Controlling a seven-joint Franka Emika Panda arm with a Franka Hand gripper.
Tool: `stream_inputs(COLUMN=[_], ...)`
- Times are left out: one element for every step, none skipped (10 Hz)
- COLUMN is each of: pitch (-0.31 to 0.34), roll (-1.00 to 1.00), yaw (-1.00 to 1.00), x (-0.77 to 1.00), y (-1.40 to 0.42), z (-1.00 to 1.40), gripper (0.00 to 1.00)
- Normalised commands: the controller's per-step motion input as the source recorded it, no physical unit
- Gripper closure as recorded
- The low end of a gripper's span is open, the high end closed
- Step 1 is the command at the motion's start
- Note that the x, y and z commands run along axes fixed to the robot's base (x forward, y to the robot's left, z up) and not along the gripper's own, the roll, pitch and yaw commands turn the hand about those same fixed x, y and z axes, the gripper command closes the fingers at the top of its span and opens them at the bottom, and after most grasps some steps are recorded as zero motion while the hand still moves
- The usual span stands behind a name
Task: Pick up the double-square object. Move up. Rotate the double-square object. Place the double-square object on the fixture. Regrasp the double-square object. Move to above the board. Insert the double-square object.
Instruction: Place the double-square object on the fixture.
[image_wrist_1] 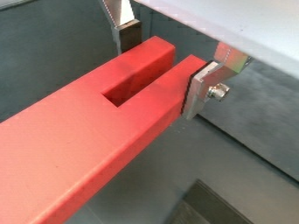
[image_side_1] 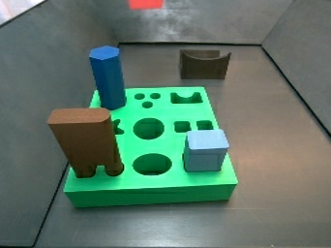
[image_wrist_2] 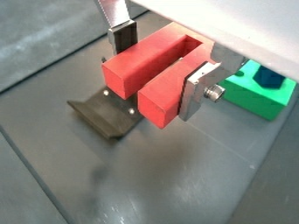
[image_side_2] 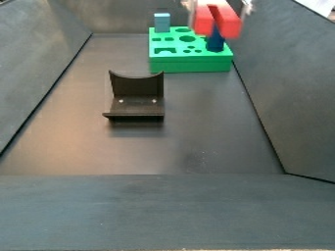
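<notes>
Gripper (image_wrist_2: pixel 158 74) clamped on the double-square object (image_wrist_2: pixel 152 74), high above fixture (image_side_2: pixel 133 95); board (image_side_2: pixel 189 52) upper centre.

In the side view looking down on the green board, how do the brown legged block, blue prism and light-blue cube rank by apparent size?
Largest to smallest:
1. Tall brown block with legs
2. Blue prism, though it stands farther back, so unsure
3. Light-blue cube

The gripper is barely visible.
</notes>
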Motion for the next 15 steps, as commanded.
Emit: stream_inputs(pitch=[0.141,0.144,0.144,0.148,0.148,0.146,0.149,0.146,0.149,0.144,0.15,0.155,0.191,0.19,0.175], roll=[0.08,0.07,0.06,0.05,0.04,0.04,0.02,0.02,0.01,0.0,-0.01,-0.01,-1.0,-1.0,-1.0], yaw=[0.0,0.01,0.02,0.03,0.03,0.03,0.04,0.04,0.04,0.04,0.04,0.04,0.19,0.19,0.14], x=[1.0,1.0,1.0,1.0,1.0,1.0,1.0,1.0,0.92,0.83,0.7,0.64,0.89,0.84,0.79], y=[-0.11,-0.09,-0.08,-0.07,-0.06,-0.04,-0.03,-0.03,-0.02,-0.02,-0.01,-0.01,0.01,0.01,0.06], z=[0.29,0.25,0.22,0.19,0.15,0.13,0.1,0.09,0.05,0.04,0.03,0.03,-0.81,-0.8,-0.53], gripper=[1.0,1.0,1.0,1.0,1.0,1.0,1.0,1.0,1.0,1.0,1.0,1.0,1.0,1.0,1.0])
